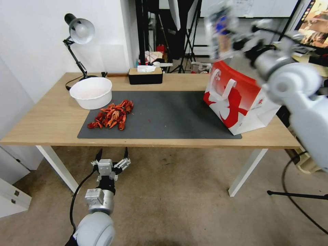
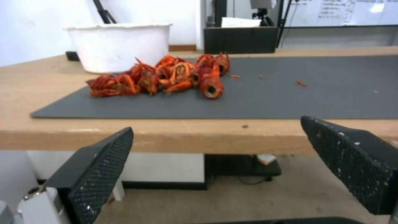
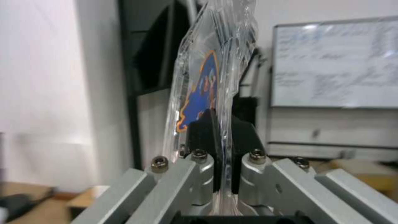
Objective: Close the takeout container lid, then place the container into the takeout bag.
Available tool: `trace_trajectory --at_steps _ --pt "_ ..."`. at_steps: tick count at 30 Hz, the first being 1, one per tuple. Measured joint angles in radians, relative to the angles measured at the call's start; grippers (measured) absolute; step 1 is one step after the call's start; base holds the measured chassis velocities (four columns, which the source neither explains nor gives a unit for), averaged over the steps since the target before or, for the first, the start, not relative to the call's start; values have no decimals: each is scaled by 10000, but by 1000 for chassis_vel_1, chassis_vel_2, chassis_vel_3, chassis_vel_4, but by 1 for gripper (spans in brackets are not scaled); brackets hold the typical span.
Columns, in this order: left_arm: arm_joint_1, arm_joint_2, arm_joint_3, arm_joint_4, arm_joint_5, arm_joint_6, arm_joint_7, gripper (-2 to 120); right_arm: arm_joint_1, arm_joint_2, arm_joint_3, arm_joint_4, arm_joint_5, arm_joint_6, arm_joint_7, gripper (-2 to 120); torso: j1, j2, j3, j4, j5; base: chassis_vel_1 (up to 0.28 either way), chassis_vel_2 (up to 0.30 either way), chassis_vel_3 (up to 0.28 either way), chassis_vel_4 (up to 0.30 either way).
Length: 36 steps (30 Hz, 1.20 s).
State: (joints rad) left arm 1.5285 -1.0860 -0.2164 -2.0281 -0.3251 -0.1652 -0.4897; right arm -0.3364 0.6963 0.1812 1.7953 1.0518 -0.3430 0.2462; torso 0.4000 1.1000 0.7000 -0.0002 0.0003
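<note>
the takeout container (image 1: pixel 223 29) hangs above the takeout bag (image 1: pixel 239 102), pinched in our right end effector (image 3: pixel 222 133), whose fingers are clamped on its clear plastic edge. we judge the thin shell light, slippery and easily crushed, best held by its rim. the bag leans at the bench's (image 1: pixel 51 112) right end. crayfish shells (image 1: pixel 111 116), a white bowl (image 1: pixel 91 92) and a tissue box (image 1: pixel 145 76) lie well clear. our left end effector (image 1: pixel 111 160) waits open below the bench edge.

Mat (image 1: pixel 171 116) centre bare between crayfish pile (image 1: pixel 112 115) and takeout bag (image 1: pixel 239 102); bowl (image 1: pixel 91 92), tissue box (image 1: pixel 145 76) crowd the mat's far-left edge, lamp (image 1: pixel 78 37) behind the bowl; bag's strap handles (image 1: pixel 223 87) hang down its front
</note>
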Motion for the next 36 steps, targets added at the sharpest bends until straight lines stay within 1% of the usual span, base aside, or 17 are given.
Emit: trace_trajectory --at_steps 2,5,12,14,15,17,20,22,24,25,27,28,29,32,33,35,36 --pt "37 -70 87 -18 2 -56 71 100 -290 -457 197 -48 -196 -17 25 0 -1 0 0 0 0 0 0 0 0" --pt "43 -158 179 -27 23 -64 108 100 -705 -728 367 -94 -308 -127 -16 0 -1 0 0 -1 -1 0 0 0 0" --pt "35 -177 228 -27 54 -67 131 100 -1423 -774 572 -170 -296 -375 130 0 -1 0 0 3 0 0 0 0 0" --pt "-6 -144 227 -27 54 -67 131 100 -1578 -710 602 -208 -172 -401 239 10 0 0 0 2 -1 0 0 0 0" --pt "-6 -144 227 -27 54 -67 131 100 -1578 -710 602 -208 -172 -401 239 10 0 0 0 2 -1 0 0 0 0" --pt "-34 -139 223 -27 69 -66 131 100 -1598 -652 612 -270 16 -475 301 21 -1 0 0 2 -3 0 0 0 0" --pt "-39 -140 221 -27 89 -65 131 100 -1598 -630 612 -305 77 -515 339 25 0 0 0 3 -5 0 0 0 0" --pt "-39 -144 221 -27 113 -62 130 100 -1598 -610 612 -347 100 -557 390 36 -1 0 1 3 -3 0 0 0 0" --pt "-39 -146 221 -27 142 -61 130 100 -1598 -607 613 -375 92 -576 413 43 0 0 0 3 -3 0 0 0 0" --pt "-39 -146 221 -27 142 -61 130 100 -1598 -607 613 -375 92 -576 413 43 0 0 0 3 -3 0 0 0 0" --pt "-38 -148 221 -27 151 -61 130 100 -1602 -608 613 -388 47 -579 421 52 -1 -1 0 3 -4 0 0 0 0" --pt "-38 -152 221 -23 163 -60 129 100 -1618 -609 610 -411 -53 -579 416 61 0 0 0 2 -5 0 0 0 0" --pt "-38 -152 221 -23 163 -60 129 100 -1618 -609 610 -411 -53 -579 416 61 0 0 0 2 -5 0 0 0 0" --pt "-67 -188 232 -3 172 -41 121 100 -1747 -661 580 -361 -314 -247 202 76 0 0 0 1 -1 0 0 0 0" --pt "-67 -188 232 -3 172 -41 121 100 -1747 -661 580 -361 -314 -247 202 76 0 0 0 1 -1 0 0 0 0" --pt "-95 -218 259 -3 179 -21 123 100 -1860 -721 576 -72 -219 242 -42 86 0 -1 0 2 -3 0 0 0 0" --pt "-95 -218 259 -3 179 -21 123 100 -1860 -721 576 -72 -219 242 -42 86 0 -1 0 2 -3 0 0 0 0"
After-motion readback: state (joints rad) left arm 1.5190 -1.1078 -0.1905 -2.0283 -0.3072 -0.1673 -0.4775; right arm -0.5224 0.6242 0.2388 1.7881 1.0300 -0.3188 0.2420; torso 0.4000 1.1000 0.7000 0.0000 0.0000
